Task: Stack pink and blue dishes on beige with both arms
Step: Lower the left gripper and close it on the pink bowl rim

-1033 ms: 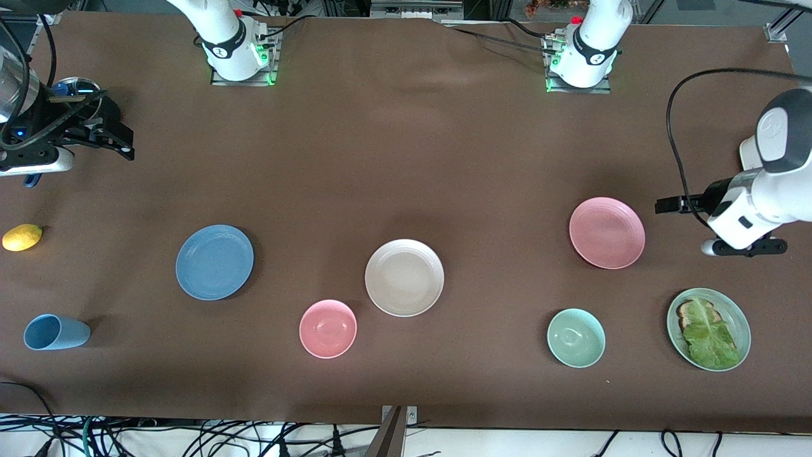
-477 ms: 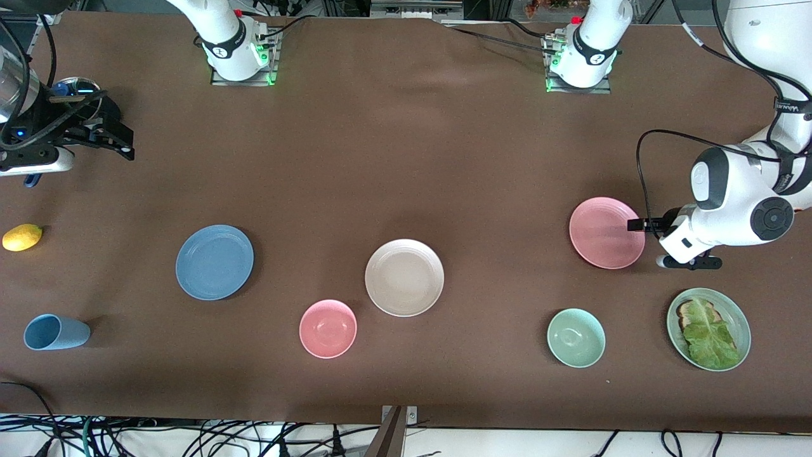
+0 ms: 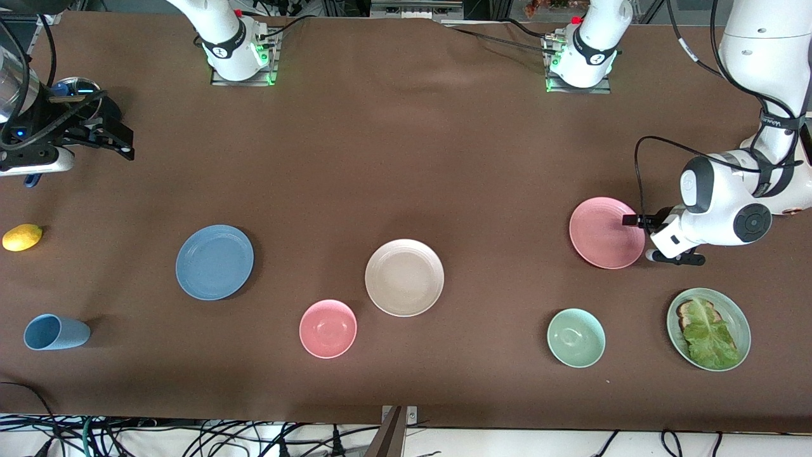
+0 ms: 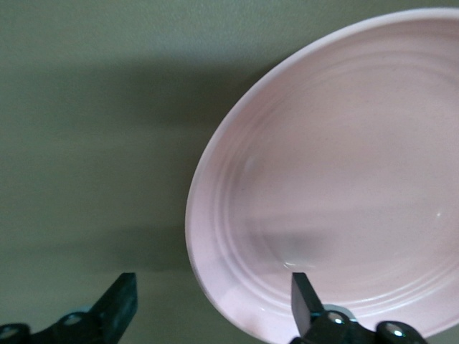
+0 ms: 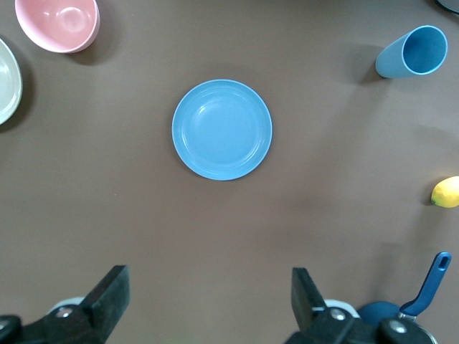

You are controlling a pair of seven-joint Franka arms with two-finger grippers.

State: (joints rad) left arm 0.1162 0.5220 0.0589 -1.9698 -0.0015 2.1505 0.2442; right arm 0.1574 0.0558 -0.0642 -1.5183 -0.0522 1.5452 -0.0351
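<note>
Pink plate (image 4: 337, 179) rim between open left tool (image 4: 213, 308)

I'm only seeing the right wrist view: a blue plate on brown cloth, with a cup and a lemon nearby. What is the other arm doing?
Observer: The left gripper is at the rim of the pink plate, toward the left arm's end of the table. Its fingers are open, one over the plate and one outside the rim.
Operator: Is that plate lifted yet?
Observer: Not that I can see; in the front view it appears to lie flat on the table.
Operator: And where should both plates end up?
Observer: On the beige plate, which sits bare between the blue plate and the pink one. The right gripper waits open, high over the table.
</note>
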